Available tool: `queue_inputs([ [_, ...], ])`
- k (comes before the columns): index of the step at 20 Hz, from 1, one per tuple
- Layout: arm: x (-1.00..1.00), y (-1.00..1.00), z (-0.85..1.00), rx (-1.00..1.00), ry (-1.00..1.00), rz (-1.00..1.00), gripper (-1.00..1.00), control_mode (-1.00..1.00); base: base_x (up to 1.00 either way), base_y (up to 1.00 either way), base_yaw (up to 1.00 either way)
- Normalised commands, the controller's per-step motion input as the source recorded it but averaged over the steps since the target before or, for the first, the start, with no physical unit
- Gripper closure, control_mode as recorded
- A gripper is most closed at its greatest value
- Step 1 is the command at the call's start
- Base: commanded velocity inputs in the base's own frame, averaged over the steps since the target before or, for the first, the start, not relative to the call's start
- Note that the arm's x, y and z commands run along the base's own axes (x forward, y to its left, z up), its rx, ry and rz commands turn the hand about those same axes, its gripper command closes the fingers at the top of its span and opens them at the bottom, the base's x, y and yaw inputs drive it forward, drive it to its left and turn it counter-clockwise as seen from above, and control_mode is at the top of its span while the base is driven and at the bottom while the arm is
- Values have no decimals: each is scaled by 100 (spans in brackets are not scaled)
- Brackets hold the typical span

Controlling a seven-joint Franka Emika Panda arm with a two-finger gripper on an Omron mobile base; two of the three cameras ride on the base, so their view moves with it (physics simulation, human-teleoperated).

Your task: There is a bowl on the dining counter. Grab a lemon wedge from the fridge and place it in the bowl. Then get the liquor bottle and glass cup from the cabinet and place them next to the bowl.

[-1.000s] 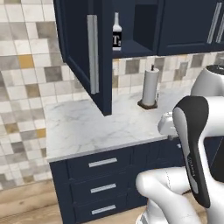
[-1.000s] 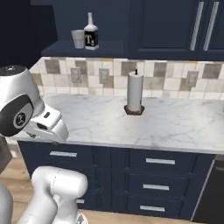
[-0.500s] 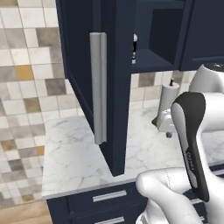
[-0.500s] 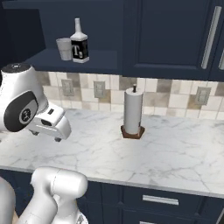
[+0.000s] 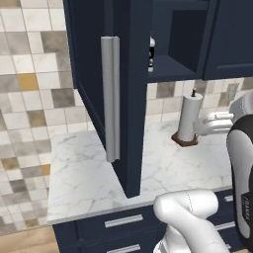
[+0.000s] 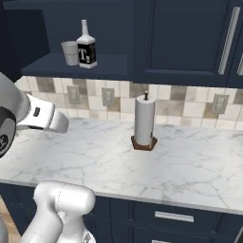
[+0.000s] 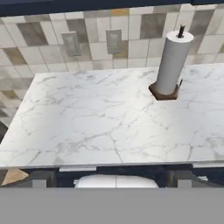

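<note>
The two-finger gripper (image 7: 112,183) shows as 2 small dark finger tips at the bottom of the hand view, set far apart with nothing between them: it stands wide and empty. It hangs over the near edge of a white grey-veined marble counter (image 7: 100,122), looking across it at a tiled wall (image 7: 43,35) of beige, grey and ochre squares.

Ahead of the gripper and to its right a white paper-towel roll on a brown wooden base (image 7: 171,65) stands upright on the counter.

Well above the gripper, the navy blue upper wall cabinet with a long grey vertical bar handle (image 5: 110,99) has its door swung open. On its shelf the small white liquor bottle with a black label and white lettering (image 6: 86,46) stands upright, and the small translucent pale grey glass cup (image 6: 70,52) stands just beside it on the left
</note>
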Motion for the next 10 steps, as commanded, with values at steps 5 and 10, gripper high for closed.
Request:
queue_inputs([
  [5,35,0,77,0,-22,0,-100,-100,0,0,0],
  [10,60,0,54,0,-12,0,-100,-100,0,0,0],
])
